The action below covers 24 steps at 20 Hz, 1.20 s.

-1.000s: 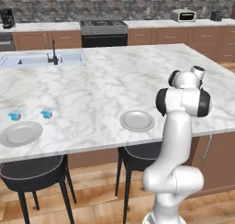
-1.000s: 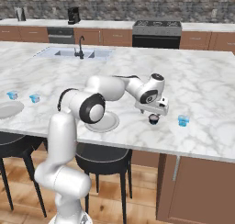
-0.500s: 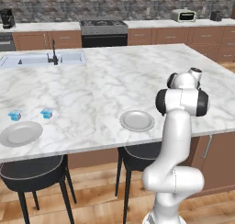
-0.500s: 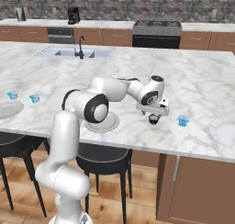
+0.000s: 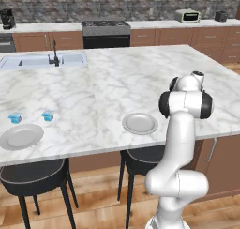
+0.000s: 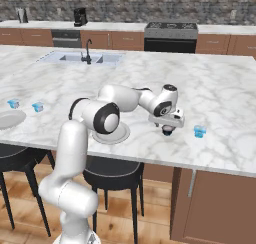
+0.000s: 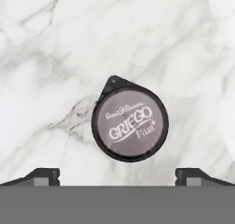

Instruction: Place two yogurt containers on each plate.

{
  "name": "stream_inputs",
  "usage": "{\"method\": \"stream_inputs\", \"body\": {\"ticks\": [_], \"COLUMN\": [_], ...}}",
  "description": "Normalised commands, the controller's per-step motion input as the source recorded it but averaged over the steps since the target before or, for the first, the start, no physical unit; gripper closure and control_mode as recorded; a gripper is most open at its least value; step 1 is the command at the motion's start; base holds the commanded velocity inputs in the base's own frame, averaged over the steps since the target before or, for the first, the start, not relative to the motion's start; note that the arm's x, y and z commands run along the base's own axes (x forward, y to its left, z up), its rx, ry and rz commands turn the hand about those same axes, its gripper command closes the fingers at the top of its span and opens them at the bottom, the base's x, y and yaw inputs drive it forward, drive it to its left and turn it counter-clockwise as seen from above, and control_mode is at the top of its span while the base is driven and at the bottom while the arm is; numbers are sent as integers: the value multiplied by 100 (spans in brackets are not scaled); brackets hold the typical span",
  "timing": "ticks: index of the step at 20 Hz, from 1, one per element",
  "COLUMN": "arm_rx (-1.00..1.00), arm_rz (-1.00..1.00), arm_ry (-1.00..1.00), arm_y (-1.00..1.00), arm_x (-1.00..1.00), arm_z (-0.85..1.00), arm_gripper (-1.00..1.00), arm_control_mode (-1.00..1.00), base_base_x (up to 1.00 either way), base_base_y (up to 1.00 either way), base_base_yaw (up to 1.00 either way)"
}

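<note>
My gripper (image 6: 168, 128) hangs open just above a small dark round cup (image 6: 167, 132) on the marble island, right of the near plate (image 6: 119, 134). From the hand camera, that cup's grey lid (image 7: 130, 125), lettered GRIEGO, lies ahead of the open gripper (image 7: 118, 176), its fingertips (image 7: 43, 175) wide apart on either side. One blue yogurt container (image 6: 200, 131) stands a little right of the gripper. Two more yogurt containers (image 5: 15, 117) (image 5: 47, 115) stand by the far-left plate (image 5: 21, 136). The near plate (image 5: 139, 123) is bare.
A sink with a faucet (image 5: 55, 59) is set in the island's far left side. Black stools (image 5: 33, 176) stand under the near edge. A stove (image 5: 106, 28) and wooden cabinets line the back wall. The island's front edge runs nearer my base than the gripper.
The hand has sunk slightly towards the dark cup. The jaws stay open and the cups and plates have not moved.
</note>
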Motion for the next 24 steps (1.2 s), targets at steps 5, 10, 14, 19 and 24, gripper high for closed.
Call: {"method": "stream_inputs", "body": {"ticks": [5,10,14,19,24], "arm_rx": [0,0,0,0,0], "arm_rz": [0,0,0,0,0], "arm_ry": [0,0,0,0,0], "arm_y": [-2,-3,-4,-8,-17], "arm_x": [4,17,17,18,14], "arm_z": [-13,-11,-14,-9,-6], "arm_gripper": [-100,-100,-100,-100,-100], "arm_control_mode": [-100,-100,-100,-100,-100], "base_base_x": [0,0,0,0,0], "base_base_y": [0,0,0,0,0], "base_base_yaw": [0,0,0,0,0]}}
